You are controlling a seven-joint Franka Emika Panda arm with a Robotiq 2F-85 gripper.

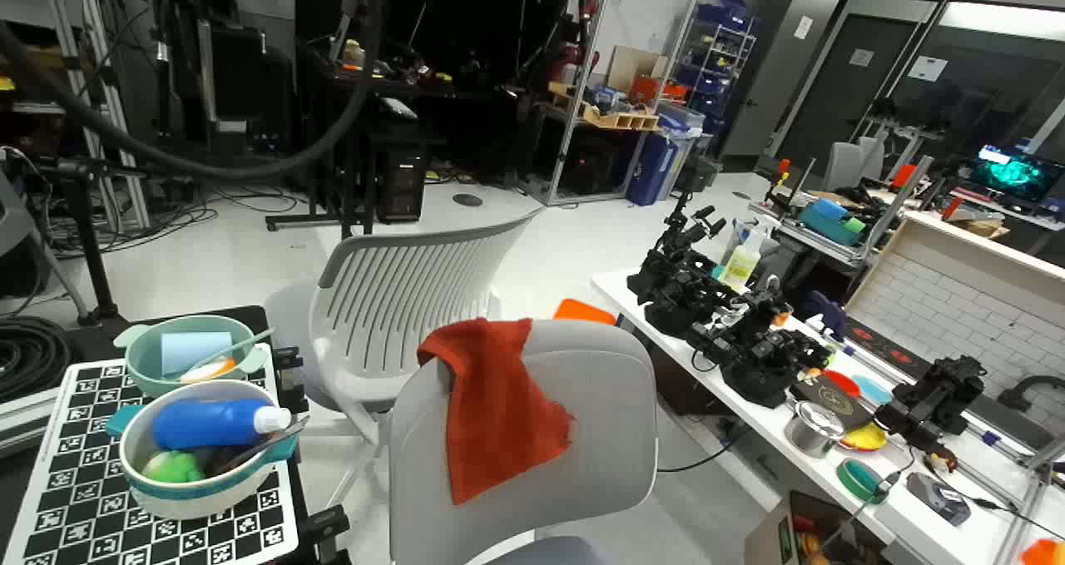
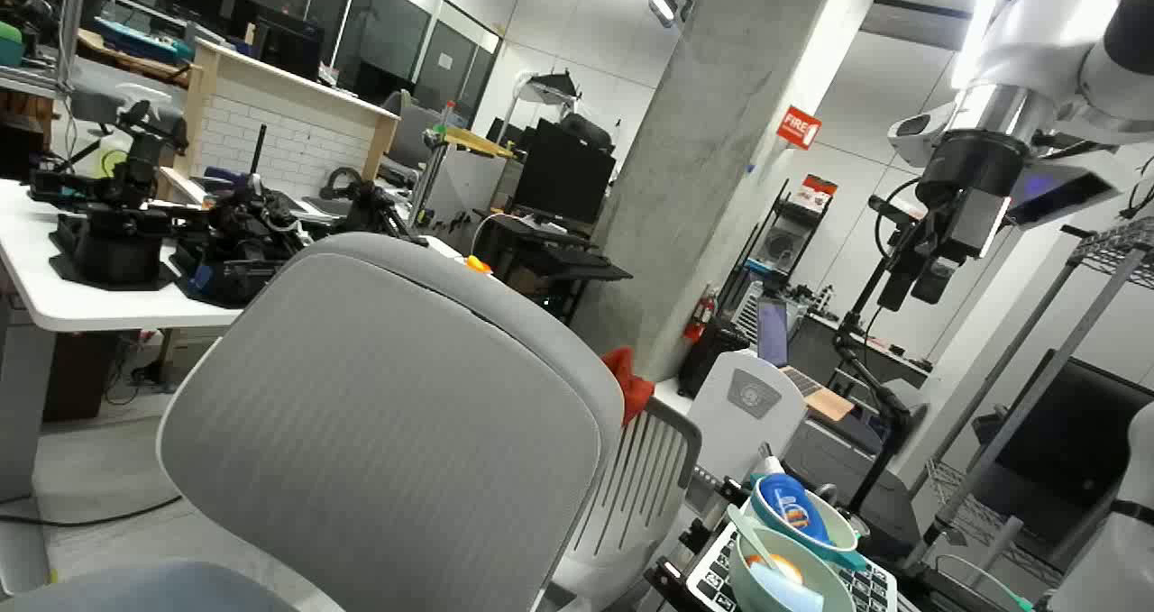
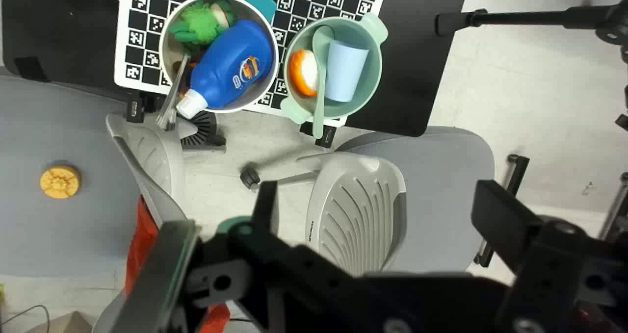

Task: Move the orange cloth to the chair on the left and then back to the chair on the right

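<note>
The arm [image 2: 1046, 53] points down, its end effector [image 3: 377, 195] spread wide; the cloth [image 1: 503, 411] hangs over a grey chair [image 1: 611, 415], and two bowls [image 1: 191, 503] sit on a checked board [image 1: 79, 473]

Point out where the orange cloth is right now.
In an exterior view, the orange cloth drapes over the left part of the top edge of the nearer gray chair, with the slatted chair just beyond it to the left.

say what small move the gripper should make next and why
Probably shift the open gripper sideways toward the cloth before closing: the cloth hangs over the back of a chair and, in the wrist view, shows at lower left, not between the jaws.
</note>
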